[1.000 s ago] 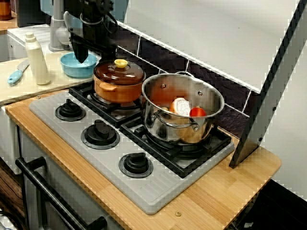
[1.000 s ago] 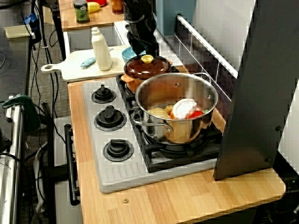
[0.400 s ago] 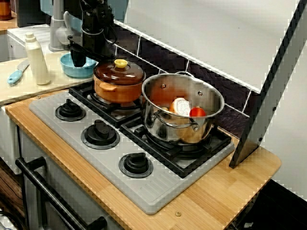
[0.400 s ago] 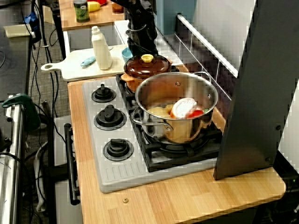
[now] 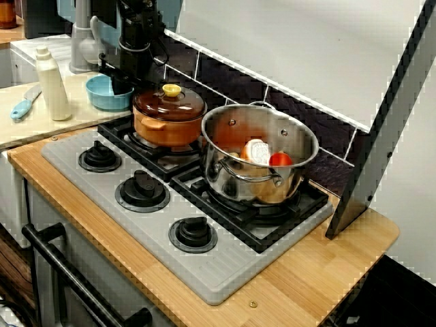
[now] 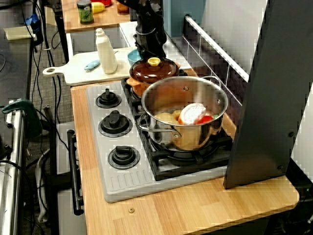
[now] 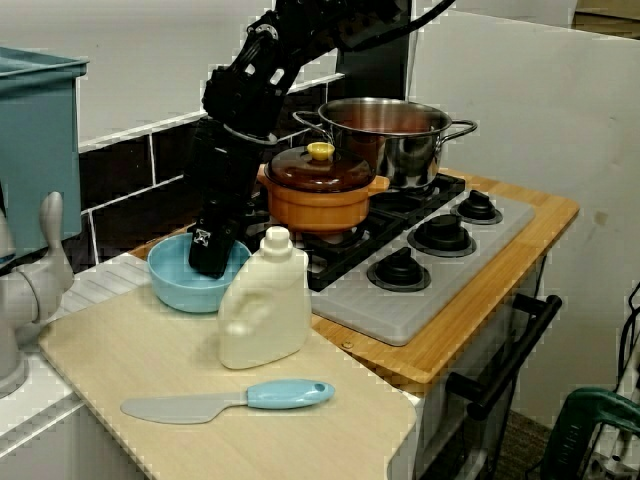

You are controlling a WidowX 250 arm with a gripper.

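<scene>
Gripper (image 7: 213, 258) lowered into blue bowl (image 7: 176, 289), apparently; wooden counter (image 5: 327, 266), tiled wall (image 5: 231, 78).

Black jointed arm (image 7: 262, 75) entering from the top of the side view, sloping down and to the left; wrist (image 7: 228, 150) bent so that the gripper (image 7: 213, 258) points almost straight down, leaning slightly; fingers seen as one dark block, any gap between them impossible to make out; small white mark near the tip; same steep downward pose in the front view.
</scene>
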